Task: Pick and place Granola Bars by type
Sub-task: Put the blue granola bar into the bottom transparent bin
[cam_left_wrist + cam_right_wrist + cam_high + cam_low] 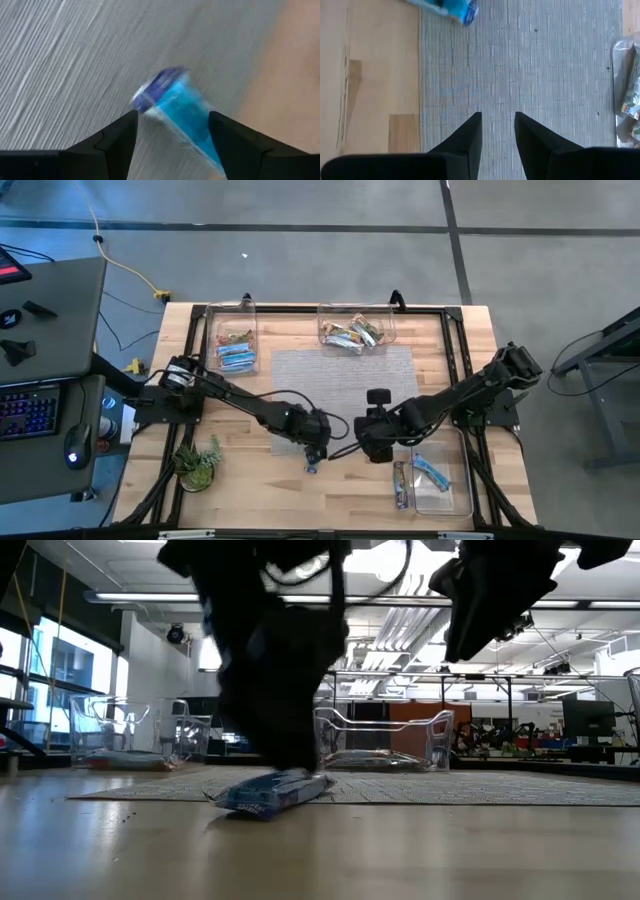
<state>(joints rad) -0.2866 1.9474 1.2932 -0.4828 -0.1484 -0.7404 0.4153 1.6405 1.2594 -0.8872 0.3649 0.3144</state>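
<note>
The left wrist view shows the left gripper [172, 132] spread wide, its two dark fingers standing on both sides of a blue granola bar [177, 112] without pressing it; the bar lies flat, half on the grey woven mat [75, 60] and half over the mat's edge toward the bare wood. In the high view this gripper [314, 452] is at the mat's [345, 370] front edge, near the middle of the wooden table [250, 490], with the left arm stretched low from the left side. The right gripper [377, 442] is just beside it, released and holding nothing; in its own wrist view the fingers [470, 132] stand a little apart above the mat. The bar's wrapper is glossy and crinkled at the end. More granola bars lie in clear plastic bins: one at the back left corner [234, 340], one at the back edge [356, 325], one at the front right corner [440, 475]. A small green plant [198, 462] stands near the front left corner
</note>
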